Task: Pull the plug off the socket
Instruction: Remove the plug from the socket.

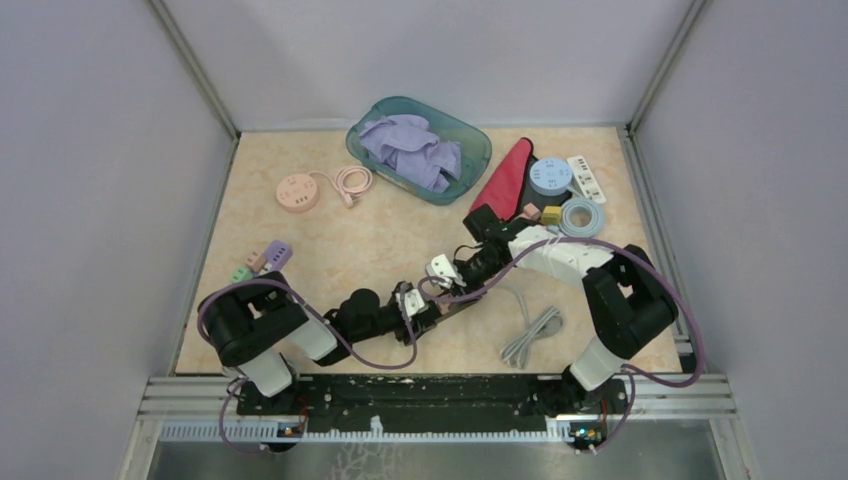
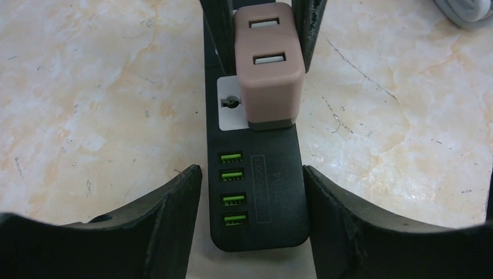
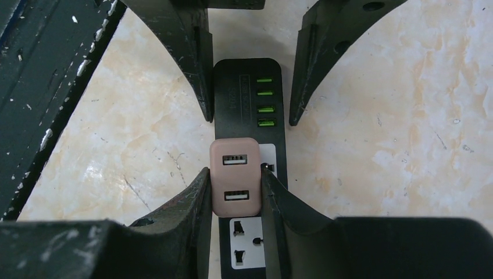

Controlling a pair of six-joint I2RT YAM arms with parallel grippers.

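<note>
plug (image 3: 234,179) seated in socket (image 3: 239,96), right jaws clamped on it, left jaws straddling socket end, can't tell if gripping

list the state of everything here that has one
plug: seated in the strip, clamped from both sides
strip: lying flat, four green usb ports free
right gripper: shut on plug
left gripper: open, fingers either side of the strip's usb end
bin: holds a crumpled cloth
</note>
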